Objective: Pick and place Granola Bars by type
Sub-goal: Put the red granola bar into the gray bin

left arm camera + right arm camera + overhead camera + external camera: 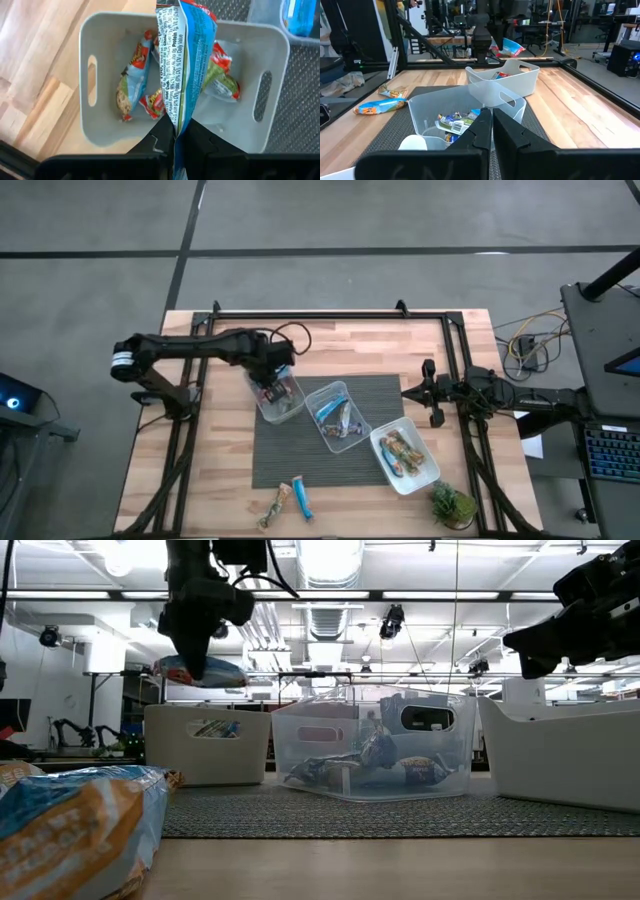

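High view has the left end effector hanging over the leftmost of three tubs on the dark mat. Its fingers are clamped on a blue-and-tan granola bar, held above the tub where a few similar bars already lie. Middle tub has blue and silver ones, the third tub more. Two bars sit loose on the table near the front edge. Right end effector waits off to the side, fingers together.
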### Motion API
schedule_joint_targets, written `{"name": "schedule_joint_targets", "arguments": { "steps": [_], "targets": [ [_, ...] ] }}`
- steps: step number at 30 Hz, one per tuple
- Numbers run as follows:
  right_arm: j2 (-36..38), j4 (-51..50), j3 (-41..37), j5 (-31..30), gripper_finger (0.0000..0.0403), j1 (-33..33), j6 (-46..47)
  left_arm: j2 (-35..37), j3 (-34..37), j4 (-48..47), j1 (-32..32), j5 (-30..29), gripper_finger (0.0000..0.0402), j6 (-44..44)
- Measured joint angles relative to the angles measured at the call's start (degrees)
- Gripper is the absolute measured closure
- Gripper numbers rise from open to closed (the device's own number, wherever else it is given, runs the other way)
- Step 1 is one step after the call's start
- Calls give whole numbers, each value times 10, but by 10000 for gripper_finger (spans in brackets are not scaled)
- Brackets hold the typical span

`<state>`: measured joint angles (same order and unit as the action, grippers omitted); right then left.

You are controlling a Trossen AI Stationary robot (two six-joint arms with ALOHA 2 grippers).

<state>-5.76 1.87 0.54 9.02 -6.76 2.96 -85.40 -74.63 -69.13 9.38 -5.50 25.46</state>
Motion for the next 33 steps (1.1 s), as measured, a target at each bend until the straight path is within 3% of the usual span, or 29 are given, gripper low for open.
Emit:
{"name": "schedule_joint_targets", "arguments": {
  "steps": [14,33],
  "targets": [
    [0,0,0,0,394,0,0,-11,102,101,9,36,394,8],
    [0,0,0,0,394,0,0,-11,110,117,10,61,384,2]
  ]
}}
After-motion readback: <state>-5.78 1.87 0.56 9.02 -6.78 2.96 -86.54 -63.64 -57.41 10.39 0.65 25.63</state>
